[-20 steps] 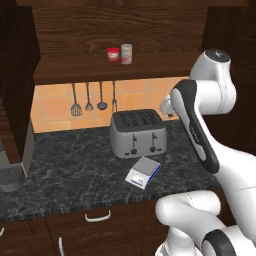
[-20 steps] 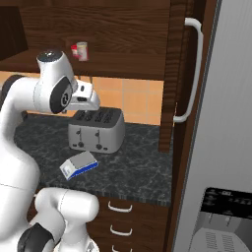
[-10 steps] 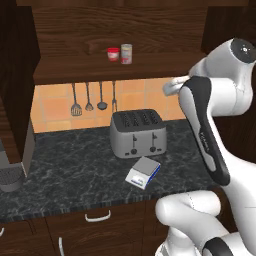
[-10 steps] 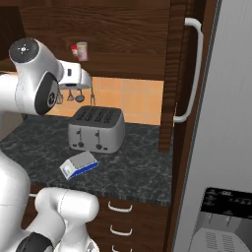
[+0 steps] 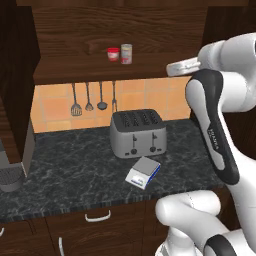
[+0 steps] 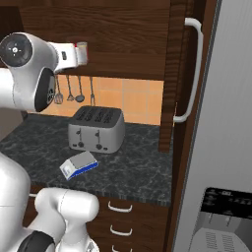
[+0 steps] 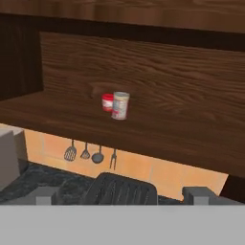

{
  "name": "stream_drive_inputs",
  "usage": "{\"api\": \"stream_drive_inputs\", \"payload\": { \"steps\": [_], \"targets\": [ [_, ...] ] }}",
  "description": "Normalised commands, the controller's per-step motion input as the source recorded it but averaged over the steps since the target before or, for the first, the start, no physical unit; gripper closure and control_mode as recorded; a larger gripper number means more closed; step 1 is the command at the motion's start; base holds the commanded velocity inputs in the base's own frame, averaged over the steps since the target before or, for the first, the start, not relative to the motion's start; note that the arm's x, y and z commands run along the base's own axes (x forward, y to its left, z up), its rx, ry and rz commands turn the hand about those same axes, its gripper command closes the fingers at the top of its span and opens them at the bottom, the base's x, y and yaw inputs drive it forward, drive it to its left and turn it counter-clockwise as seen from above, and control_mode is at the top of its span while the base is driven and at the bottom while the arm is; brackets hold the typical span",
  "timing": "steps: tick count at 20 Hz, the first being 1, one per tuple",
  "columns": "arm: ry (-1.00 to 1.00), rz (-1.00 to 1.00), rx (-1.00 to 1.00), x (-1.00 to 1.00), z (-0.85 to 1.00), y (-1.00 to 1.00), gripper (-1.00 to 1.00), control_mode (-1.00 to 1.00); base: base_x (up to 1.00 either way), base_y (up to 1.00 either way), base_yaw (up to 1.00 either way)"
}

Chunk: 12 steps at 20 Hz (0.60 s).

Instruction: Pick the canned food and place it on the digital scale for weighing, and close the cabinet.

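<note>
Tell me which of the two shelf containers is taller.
The canned food, right of the shorter red-and-white cup in the hand view; silver top, standing higher.

Beside the silver toaster (image 5: 138, 133) on the black marbled counter (image 5: 75, 170): grey-topped, blue-edged digital scale (image 5: 143, 171). Above it, dark brown wood-grain cabinet (image 5: 120, 30).

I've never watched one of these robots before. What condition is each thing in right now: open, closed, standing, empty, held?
canned food: upright on the cabinet shelf, not held.
red-and-white cup: upright beside the can.
cabinet: door open, shelf exposed.
digital scale: flat on the counter, nothing on it.
toaster: slots empty.
utensils: hanging under the shelf.
gripper: open, holding nothing, apart from the can.
</note>
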Motion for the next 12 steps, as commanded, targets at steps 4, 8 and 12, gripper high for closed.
{"api": "stream_drive_inputs", "payload": {
  "steps": [4,8,12],
  "targets": [
    [0.03,0.0,0.01,0.04,0.28,0.31,-1.0,-1.0,0.0,0.0,0.0],
    [0.09,0.0,0.02,0.3,0.0,0.24,-1.0,-1.0,0.0,0.0,0.0],
    [0.0,0.0,0.0,0.5,-0.01,0.05,-1.0,-1.0,0.0,0.0,0.0]
  ]
}}
